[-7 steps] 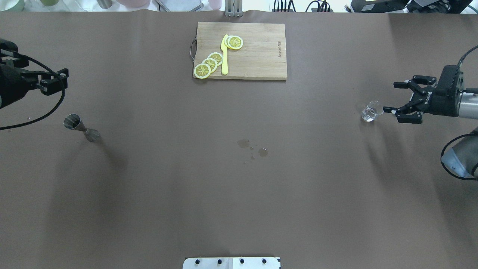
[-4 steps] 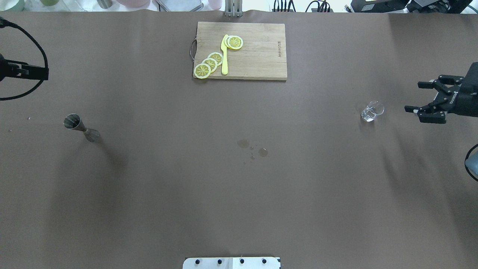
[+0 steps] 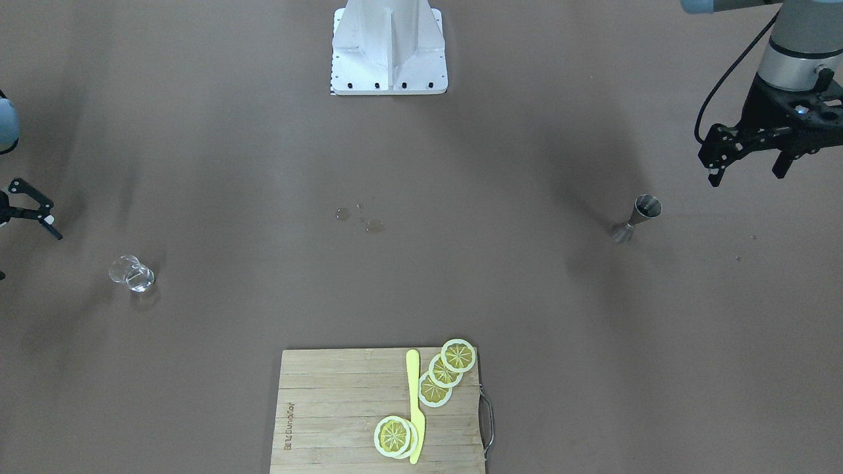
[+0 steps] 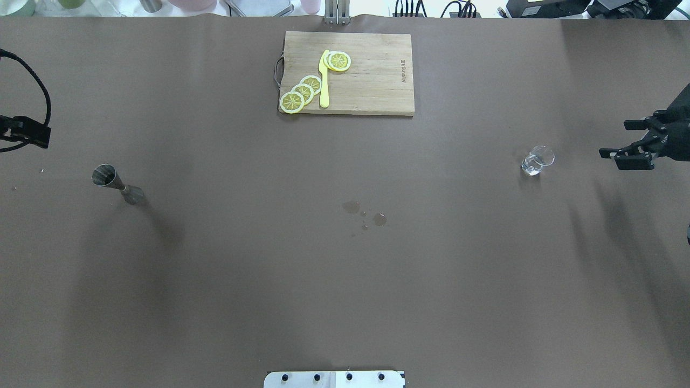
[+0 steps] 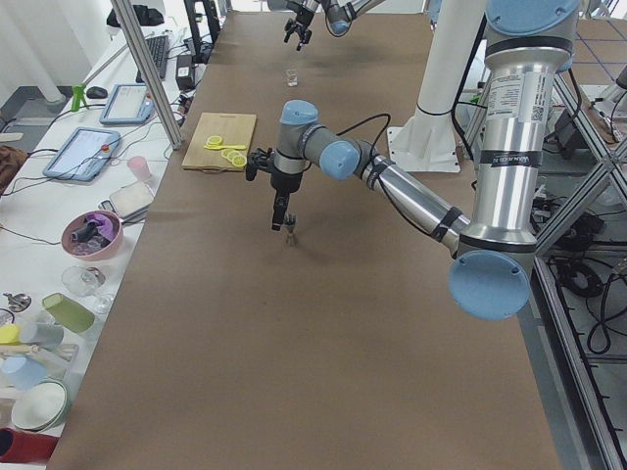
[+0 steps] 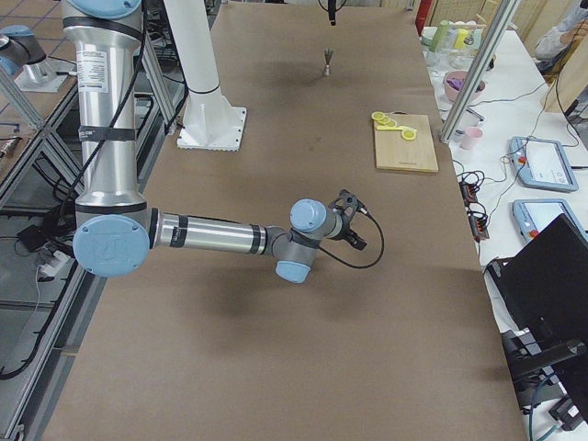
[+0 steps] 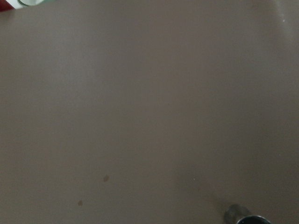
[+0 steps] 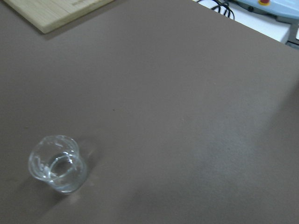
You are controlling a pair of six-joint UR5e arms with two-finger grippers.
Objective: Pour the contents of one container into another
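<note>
The small clear glass (image 4: 537, 160) stands upright on the brown counter (image 4: 345, 291), out toward my right side and clear of everything else. My right end effector (image 4: 614, 140) hangs near the counter's right edge with its fingers spread wide and nothing between them. The fingertips point back toward the glass, but there is a clear gap and they do not touch it. In the right wrist view the glass sits low and to the left, apart from the fingers.

The steel jigger (image 4: 116, 183) stands upright on the opposite side. In the front-facing view my left end effector (image 3: 747, 176) hovers above the counter with the wrist pointing down. Its fingers are parted and empty, and it sits off to the outer side of the jigger, not over it. The left wrist camera catches only the jigger's rim at its bottom edge.

Between the two containers, near the middle, lie a few wet spots (image 4: 365, 213). At the far edge sits a wooden cutting board (image 4: 372, 75) carrying lemon slices (image 4: 302, 92) and a yellow knife (image 4: 324, 81).
</note>
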